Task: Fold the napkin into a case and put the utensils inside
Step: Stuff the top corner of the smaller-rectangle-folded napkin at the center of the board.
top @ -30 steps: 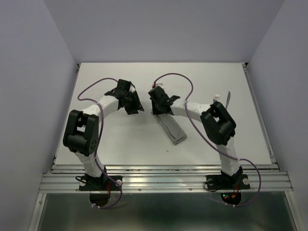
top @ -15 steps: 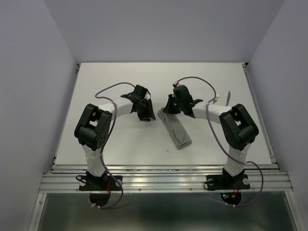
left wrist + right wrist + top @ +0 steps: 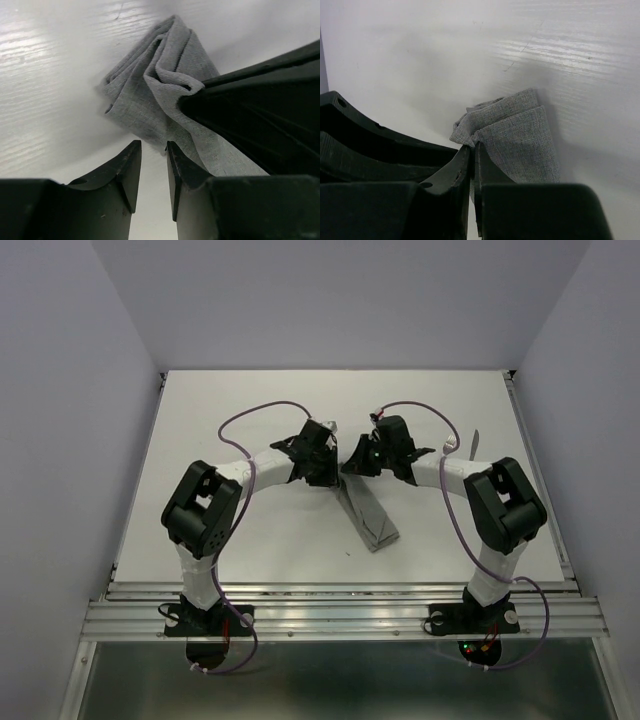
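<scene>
- Grey napkin (image 3: 368,514) is seen folded into a narrow strip on the white worktop (image 3: 290,540), with its far end lying between the two sets of fingers.
- That end is pinched by the right fingers (image 3: 451,172), which are pressed together on a bunched fold of the cloth.
- The left fingers (image 3: 127,172) are held slightly apart with nothing gripped; the cloth lies just beyond their tips.

Left arm (image 3: 250,462) and right arm (image 3: 440,470): white tubes, chunky black joints (image 3: 200,512), thin purple cables (image 3: 270,405) looping off. Left hand (image 3: 153,152) and right hand (image 3: 472,152) are plain matt black.
</scene>
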`<state>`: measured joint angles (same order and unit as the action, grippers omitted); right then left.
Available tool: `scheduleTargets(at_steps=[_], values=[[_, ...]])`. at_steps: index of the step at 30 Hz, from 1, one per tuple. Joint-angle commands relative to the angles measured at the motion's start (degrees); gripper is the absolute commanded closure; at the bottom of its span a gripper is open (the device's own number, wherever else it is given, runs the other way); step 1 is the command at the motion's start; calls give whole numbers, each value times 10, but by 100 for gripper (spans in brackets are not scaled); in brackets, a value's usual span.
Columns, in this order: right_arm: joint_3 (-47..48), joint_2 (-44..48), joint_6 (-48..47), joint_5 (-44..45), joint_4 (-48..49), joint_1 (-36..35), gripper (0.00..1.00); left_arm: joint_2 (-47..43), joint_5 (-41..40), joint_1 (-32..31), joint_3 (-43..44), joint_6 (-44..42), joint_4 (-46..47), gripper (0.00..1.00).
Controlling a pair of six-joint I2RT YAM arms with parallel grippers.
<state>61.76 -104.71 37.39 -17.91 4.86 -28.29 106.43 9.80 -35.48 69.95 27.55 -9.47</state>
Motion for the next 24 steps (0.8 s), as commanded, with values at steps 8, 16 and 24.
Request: scheduleTargets(at_steps=[8,16,24], values=[[-8,7,11,-50,34,13,99,-28,-23,-19,3,-66,46,64],[-4,2,16,-56,34,13,99,-14,-6,-29,4,-78,48,60],[-1,3,16,-64,34,13,99,9,-17,-39,5,-85,53,61]])
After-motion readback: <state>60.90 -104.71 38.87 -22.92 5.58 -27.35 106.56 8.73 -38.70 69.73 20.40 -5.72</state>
